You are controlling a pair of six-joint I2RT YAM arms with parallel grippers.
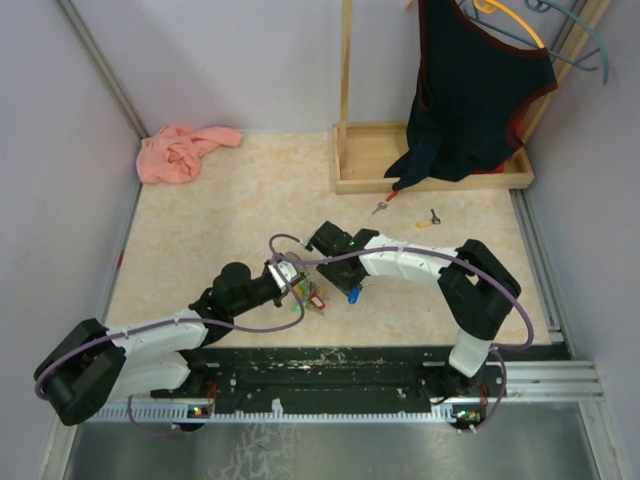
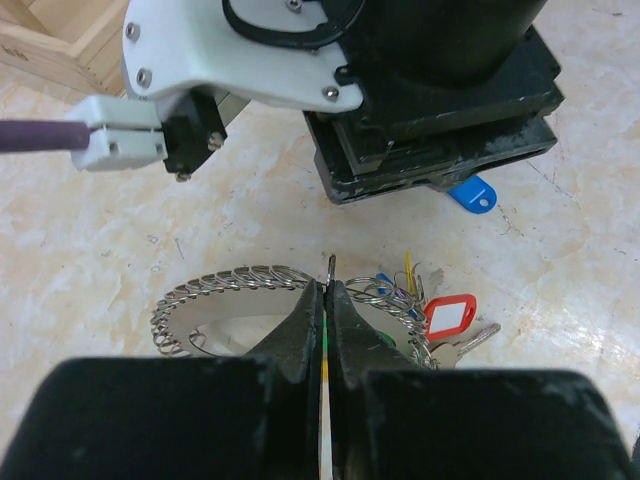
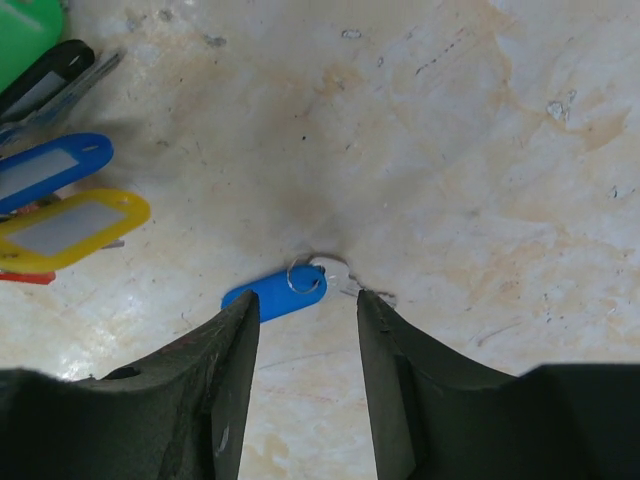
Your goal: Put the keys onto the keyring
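Left pincer (image 2: pixel 328 292): clenched, fingers pressed flat together on a thin edge of the keyring (image 2: pixel 385 292); a sliver of metal pokes out just past the tips.
Why held so: my guess is that it pins the ring in one place low over the tabletop (image 1: pixel 220 220), so the other arm has a fixed target to thread onto.
Chain (image 2: pixel 232 280): held up in a loose loop above the tabletop, to both sides of the clenched fingers.
Tags: the red tag (image 2: pixel 450 314) and a few bits of metal fan out on one side, hanging from the ring.
Right pincer (image 3: pixel 305 335): released, pointing straight down, jaws parted on either side of the blue key (image 3: pixel 272 293) and not touching it.
Blue key: flat on the tabletop just beside the keyring bunch, its small ring end between the jaws; not yet picked up.
Why there: the wrist stands almost against the left one, which should keep the carry to the ring short.
Step in hand: closing on the blue key, I judge; threading has not begun.
Risk: the key lies flat, so the jaws could skid over it.
Red key (image 1: pixel 381 207) and yellow key (image 1: pixel 428 220): farther back, well apart from the ring, near the tray (image 1: pixel 440 183).
Far end: a dark garment (image 1: pixel 470 90) hangs over the tray; a pink cloth (image 1: pixel 180 152) sits in the far left corner.
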